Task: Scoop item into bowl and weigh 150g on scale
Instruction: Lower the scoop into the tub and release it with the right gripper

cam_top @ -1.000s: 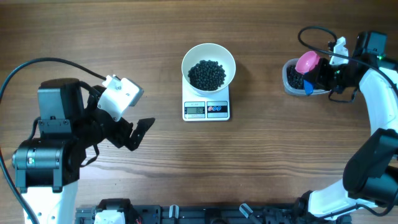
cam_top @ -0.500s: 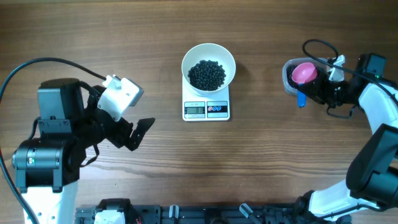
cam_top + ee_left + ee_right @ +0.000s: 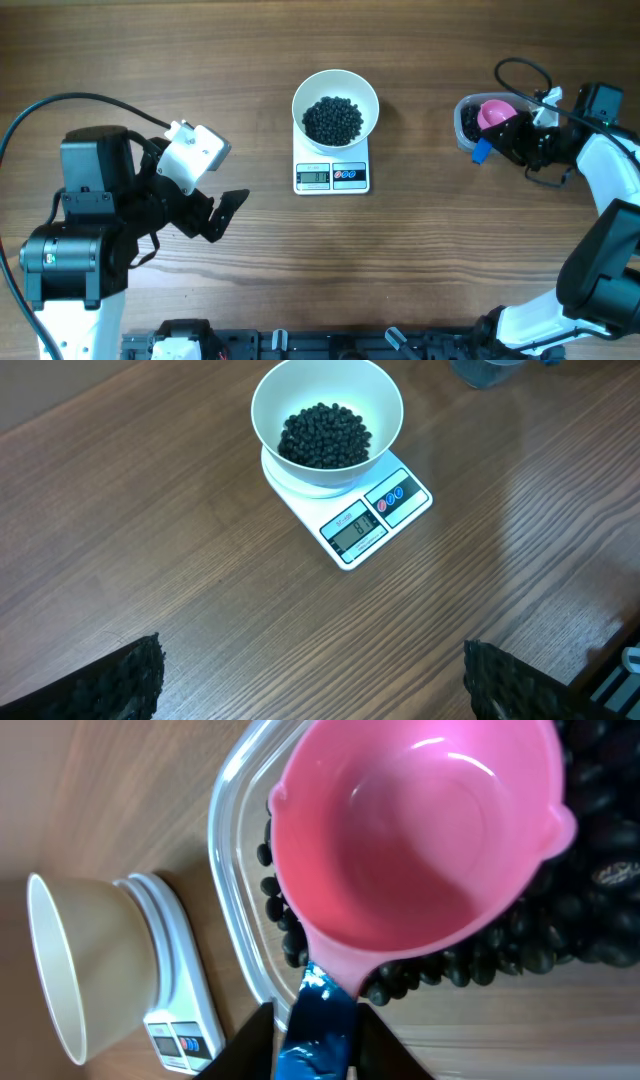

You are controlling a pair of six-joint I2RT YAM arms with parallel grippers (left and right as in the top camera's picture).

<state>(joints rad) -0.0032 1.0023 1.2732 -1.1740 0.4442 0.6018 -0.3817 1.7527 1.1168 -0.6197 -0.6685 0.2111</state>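
Observation:
The white bowl point(image 3: 335, 80) stands on the scale point(image 3: 332, 177) and holds a dark heap of the item point(image 3: 333, 120). At the right, a pink scoop point(image 3: 495, 113) lies bowl-up and empty on more black pellets point(image 3: 500, 940) inside a clear tub point(image 3: 463, 125). My right gripper point(image 3: 497, 143) sits around the scoop's blue handle point(image 3: 320, 1020); its jaws stand slightly open, with a thin gap on one side of the handle. My left gripper point(image 3: 222, 215) hangs wide open over bare wood at the left, holding nothing. In the left wrist view the bowl point(image 3: 270, 400) and scale point(image 3: 375, 520) lie ahead.
Black cables loop over the table by both arm bases. The clear tub sits near the table's right side, close to my right arm. A dark rail runs along the front edge.
The right arm lowered the scoop from above the tub onto the pellets inside it. Its jaws have loosened on the blue handle. The left arm has not moved.

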